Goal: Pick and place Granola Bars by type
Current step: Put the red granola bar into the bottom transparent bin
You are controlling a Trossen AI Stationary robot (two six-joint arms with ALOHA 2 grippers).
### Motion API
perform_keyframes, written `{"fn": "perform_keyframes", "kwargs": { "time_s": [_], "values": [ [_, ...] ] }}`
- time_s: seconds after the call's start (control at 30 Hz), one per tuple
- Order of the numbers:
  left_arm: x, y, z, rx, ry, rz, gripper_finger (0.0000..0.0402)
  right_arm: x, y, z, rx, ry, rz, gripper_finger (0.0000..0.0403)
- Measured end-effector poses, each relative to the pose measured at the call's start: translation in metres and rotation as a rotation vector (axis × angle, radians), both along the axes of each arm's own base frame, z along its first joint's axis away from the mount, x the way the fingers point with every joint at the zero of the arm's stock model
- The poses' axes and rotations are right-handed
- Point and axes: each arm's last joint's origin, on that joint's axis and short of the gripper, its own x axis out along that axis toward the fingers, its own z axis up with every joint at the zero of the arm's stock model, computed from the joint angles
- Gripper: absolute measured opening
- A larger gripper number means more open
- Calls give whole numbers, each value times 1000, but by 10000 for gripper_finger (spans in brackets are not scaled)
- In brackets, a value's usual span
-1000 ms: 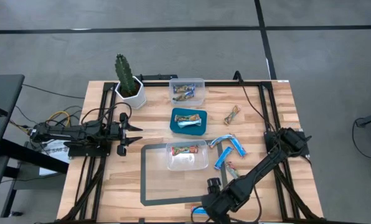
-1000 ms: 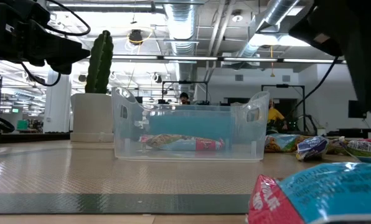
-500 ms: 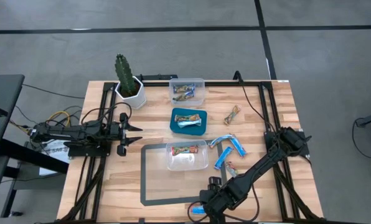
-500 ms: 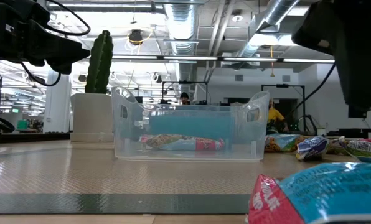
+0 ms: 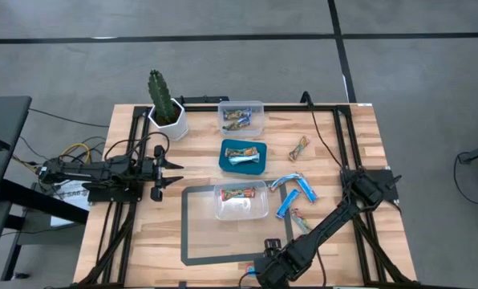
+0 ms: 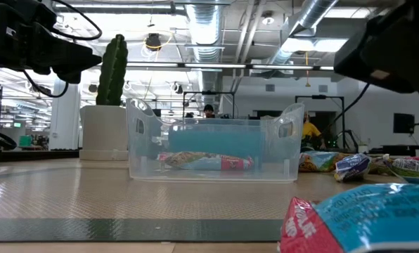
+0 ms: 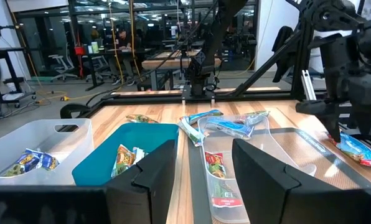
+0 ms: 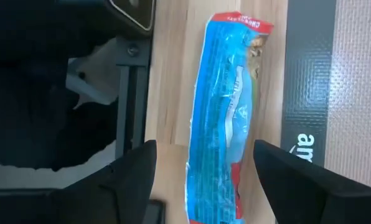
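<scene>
lying between the right hand's (image 8: 201,180) part-open fingers, untouched: a blue granola bar (image 8: 226,112).

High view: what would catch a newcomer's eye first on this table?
Probably the right gripper, low at the table's near edge with fingers open astride a blue bar lying beside the grey mat. Then the three bins lined up mid-table, teal bin in the middle, and the cactus at the far left corner.

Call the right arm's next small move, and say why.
Probably lower straight down and close. The right end effector is open, with its fingers either side of the blue bar lying on the wood beside the mat's dark border, but whether it is low enough to grip can't be told.
</scene>
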Motion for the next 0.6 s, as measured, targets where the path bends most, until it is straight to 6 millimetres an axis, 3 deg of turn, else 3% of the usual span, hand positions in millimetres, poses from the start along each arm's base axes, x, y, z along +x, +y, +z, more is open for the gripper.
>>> {"fn": "perform_keyframes", "kwargs": {
  "time_s": [0.43,0.6],
  "values": [
    [0,0,0,0,0,-1,153,9,-11,-9,-44,39,-119,259],
    [0,0,0,0,0,-1,153,8,-11,-9,-46,48,-125,240]
  ]
}}
